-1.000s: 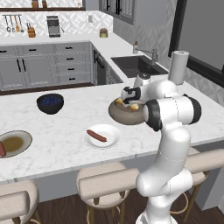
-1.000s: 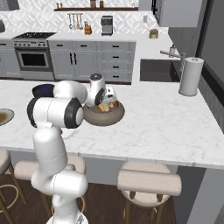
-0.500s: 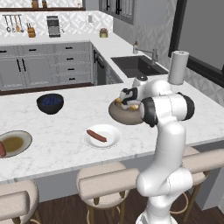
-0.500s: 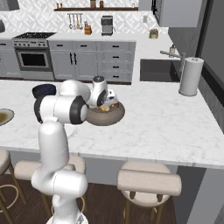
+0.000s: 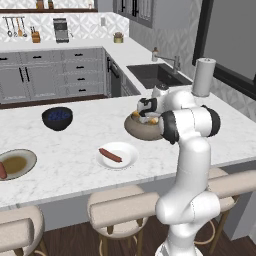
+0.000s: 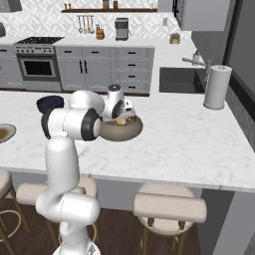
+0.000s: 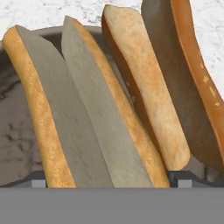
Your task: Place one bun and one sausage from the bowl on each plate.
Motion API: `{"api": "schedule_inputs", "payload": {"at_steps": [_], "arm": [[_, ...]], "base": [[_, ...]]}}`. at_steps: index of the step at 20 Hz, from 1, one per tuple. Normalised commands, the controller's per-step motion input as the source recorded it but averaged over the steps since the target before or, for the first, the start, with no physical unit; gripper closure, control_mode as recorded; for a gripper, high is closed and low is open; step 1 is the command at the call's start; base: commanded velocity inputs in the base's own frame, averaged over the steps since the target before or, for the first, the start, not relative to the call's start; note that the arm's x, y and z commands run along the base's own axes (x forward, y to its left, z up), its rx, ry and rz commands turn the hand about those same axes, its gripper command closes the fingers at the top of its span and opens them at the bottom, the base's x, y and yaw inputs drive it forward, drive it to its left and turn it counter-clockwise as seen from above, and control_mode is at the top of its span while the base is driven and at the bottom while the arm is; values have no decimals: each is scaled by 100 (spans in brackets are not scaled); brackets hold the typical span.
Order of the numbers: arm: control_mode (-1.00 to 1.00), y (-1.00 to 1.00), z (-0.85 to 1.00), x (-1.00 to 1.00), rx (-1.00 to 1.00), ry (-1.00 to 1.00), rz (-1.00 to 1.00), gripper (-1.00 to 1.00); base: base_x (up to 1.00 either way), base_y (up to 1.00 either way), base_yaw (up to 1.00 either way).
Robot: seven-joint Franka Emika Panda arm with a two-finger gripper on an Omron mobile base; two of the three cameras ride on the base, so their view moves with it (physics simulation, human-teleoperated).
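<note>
**End effector lowered into the bowl, jaws spread wide over the buns**

The end effector (image 5: 146,116) is seen directly above the bowl (image 5: 136,131), which rests on the white marble surface (image 5: 80,131) in front of the sink (image 5: 156,74). In the right base view the same bowl (image 6: 122,131) is partly covered by the arm's wrist. The jaws are fully spread and nothing is gripped between them. In the hand view, the two dark fingertips (image 7: 37,179) stand at the bottom edge, one at 7 o'clock and one at 5 o'clock, with a split bun (image 7: 83,118) lying between them; whether the tips touch it cannot be told. A second bun (image 7: 175,83) lies just beside the first, toward 2 o'clock.

In the left base view, the white plate (image 5: 129,150) lies at 8 o'clock from the bowl, near it, and a sausage (image 5: 110,155) rests on it. The grey-rimmed plate (image 5: 25,159) sits well apart at the left edge, with a second sausage (image 5: 2,170) on it, cut by the frame. A dark blue bowl (image 5: 57,118) stands at 9 o'clock from the tan bowl. A paper towel roll (image 5: 203,76) stands upright at 2 o'clock from the bowl.
</note>
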Motion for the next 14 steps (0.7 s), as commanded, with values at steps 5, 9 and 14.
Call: {"api": "schedule_inputs", "payload": {"at_steps": [5, 9, 14], "arm": [[-100, 0, -5, 0, 0, 2, 1, 100], [-100, -6, -28, -31, 0, 7, 0, 100], [-100, 0, -45, -46, -1, 2, 0, 100]], "base": [[0, 0, 0], [0, 0, 0], [0, 0, 0]]}}
